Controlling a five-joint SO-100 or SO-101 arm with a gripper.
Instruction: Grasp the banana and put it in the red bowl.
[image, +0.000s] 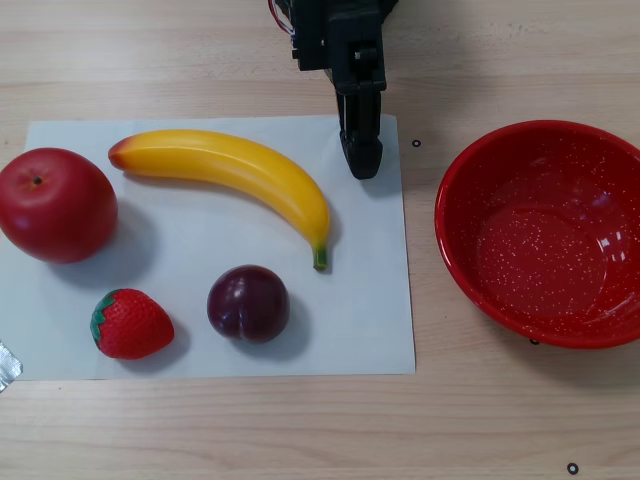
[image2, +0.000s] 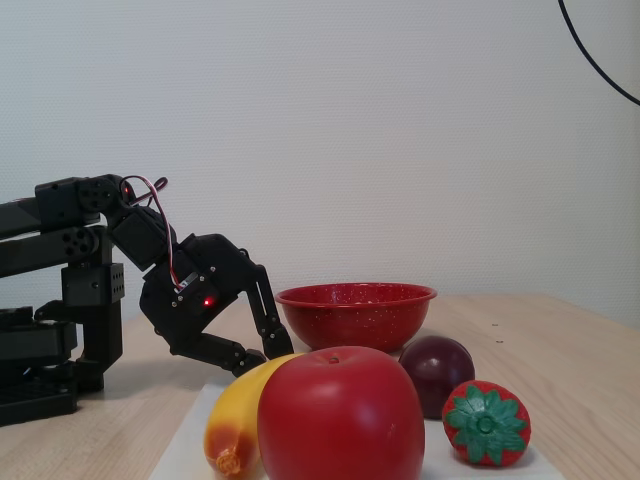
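Centrally on white paper (image: 370, 300) lies the banana (image: 235, 175), left of the red bowl (image: 470, 270). Glossy, stiff, probably light plastic is judged slippery; its thick middle should be gripped. The claw (image: 361, 160), seemingly pressed together, holds nothing.

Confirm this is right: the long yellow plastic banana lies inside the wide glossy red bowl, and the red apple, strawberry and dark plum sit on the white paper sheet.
Wrong on the long yellow plastic banana: the other view shows it on the white paper sheet with the other fruit. The wide glossy red bowl is empty.
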